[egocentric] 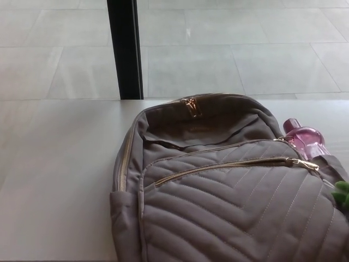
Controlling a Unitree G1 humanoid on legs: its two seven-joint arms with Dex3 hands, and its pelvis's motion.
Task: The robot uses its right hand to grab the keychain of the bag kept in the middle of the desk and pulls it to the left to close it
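A grey-brown quilted backpack (229,202) lies on the white desk (60,180), filling the lower right of the head view. Its front pocket zipper (218,168) runs in gold across the quilted panel, and the gold zipper pull (304,164) sits at the right end. A second gold pull (191,106) hangs at the top of the bag by the main compartment, which gapes a little. Neither of my hands shows in the picture.
A pink translucent bottle (306,139) sticks out of the bag's right side pocket. Something green (342,194) peeks in at the right edge. A black post (124,49) stands behind the desk on the tiled floor.
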